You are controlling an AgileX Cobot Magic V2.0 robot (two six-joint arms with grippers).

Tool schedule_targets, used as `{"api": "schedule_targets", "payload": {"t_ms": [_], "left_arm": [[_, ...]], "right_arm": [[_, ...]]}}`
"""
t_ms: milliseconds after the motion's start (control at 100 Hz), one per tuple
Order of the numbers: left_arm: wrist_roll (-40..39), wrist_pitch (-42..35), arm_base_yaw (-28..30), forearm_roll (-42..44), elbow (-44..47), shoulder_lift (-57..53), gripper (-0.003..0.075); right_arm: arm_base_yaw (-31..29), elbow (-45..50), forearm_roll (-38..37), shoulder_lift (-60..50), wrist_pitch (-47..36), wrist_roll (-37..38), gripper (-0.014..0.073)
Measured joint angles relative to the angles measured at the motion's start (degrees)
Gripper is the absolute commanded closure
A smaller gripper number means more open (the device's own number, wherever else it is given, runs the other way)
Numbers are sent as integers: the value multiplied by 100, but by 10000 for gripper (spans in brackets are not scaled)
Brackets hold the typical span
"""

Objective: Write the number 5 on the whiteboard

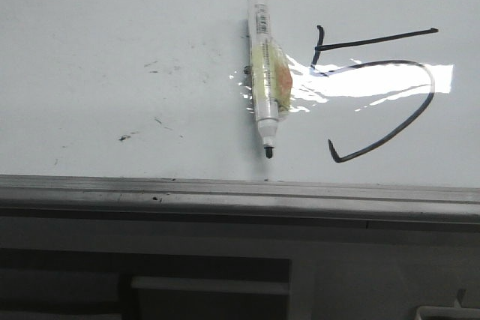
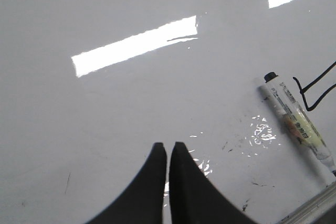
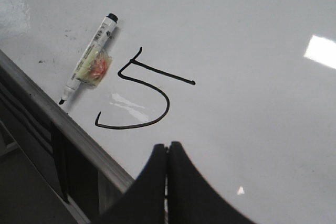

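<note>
The whiteboard (image 1: pixel 112 35) lies flat, glossy white with glare. A large black number 5 (image 1: pixel 420 106) is drawn on it at the right; it also shows in the right wrist view (image 3: pixel 157 77) and partly in the left wrist view (image 2: pixel 315 90). A white marker (image 1: pixel 264 73) with a yellow-orange label lies loose on the board left of the 5, tip toward the near rail; it also shows in both wrist views (image 2: pixel 296 121) (image 3: pixel 88 61). My left gripper (image 2: pixel 168 145) is shut and empty above bare board. My right gripper (image 3: pixel 167 145) is shut and empty above the board, near the rail.
A grey metal edge rail (image 1: pixel 240 196) runs along the board's near side, with a dark shelf below it. Faint black smudges (image 1: pixel 161 65) mark the board left of the marker. Neither gripper shows in the front view.
</note>
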Motion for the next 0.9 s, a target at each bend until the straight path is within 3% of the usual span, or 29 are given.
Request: {"api": "schedule_targets", "payload": {"t_ms": [220,500,710,900], "left_arm": [[0,-194,0,0,404,-152,733],[22,-1356,385,-303,2157,-1528,733],[22,-1153,1252,-568,2650,-2810,733],[11,-294,2120,-662,2650,-3041,733]], "right_arm": [[0,0,0,0,0,0,657],[0,0,0,0,0,-13,657],[0,0,0,0,0,-13,657],[0,0,0,0,0,-13,657]]}}
